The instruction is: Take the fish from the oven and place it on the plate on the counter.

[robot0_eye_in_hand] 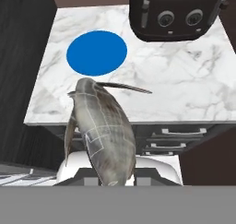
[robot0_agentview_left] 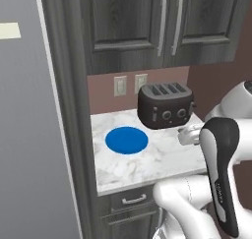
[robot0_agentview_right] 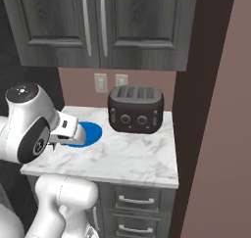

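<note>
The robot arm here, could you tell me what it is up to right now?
The arm is carrying the fish in its gripper, as the hand view shows, with the fish's head towards the counter. The blue plate lies bare on the counter to the left of the black toaster. The fish is not yet over the plate; it hangs near the counter's front edge, so setting it down is what remains.

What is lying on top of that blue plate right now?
Nothing: the blue plate lies bare on the marble counter, left of the toaster. The fish is in the hand, short of it. From the right, the arm hides the plate's left part.
</note>
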Controlling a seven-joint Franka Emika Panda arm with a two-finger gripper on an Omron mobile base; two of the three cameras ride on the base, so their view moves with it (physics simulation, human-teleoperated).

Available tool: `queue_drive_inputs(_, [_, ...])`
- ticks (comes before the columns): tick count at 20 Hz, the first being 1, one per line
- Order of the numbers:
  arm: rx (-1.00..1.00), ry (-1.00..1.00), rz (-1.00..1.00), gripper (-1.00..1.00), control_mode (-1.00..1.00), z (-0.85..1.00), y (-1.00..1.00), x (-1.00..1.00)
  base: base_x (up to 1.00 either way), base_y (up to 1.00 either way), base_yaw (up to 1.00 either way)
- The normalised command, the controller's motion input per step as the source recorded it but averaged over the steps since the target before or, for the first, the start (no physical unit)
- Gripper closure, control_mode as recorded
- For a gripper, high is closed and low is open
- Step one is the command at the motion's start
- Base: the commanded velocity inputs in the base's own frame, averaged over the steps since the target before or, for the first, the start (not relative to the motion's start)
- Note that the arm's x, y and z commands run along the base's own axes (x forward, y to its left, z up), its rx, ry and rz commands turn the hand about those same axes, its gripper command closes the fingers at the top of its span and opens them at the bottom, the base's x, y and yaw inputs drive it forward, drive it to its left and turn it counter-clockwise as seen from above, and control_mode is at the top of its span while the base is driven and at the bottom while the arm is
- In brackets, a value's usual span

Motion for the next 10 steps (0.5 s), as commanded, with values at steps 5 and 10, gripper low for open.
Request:
queue_drive_inputs(5, [0.0,0.0,0.0,1.0,1.0,0.0,0.0,0.0,0.04,-0.05,0.02])
queue_drive_inputs(10, [0.0,0.0,0.0,1.0,1.0,0.0,0.0,0.0,0.0,0.0,0.0])
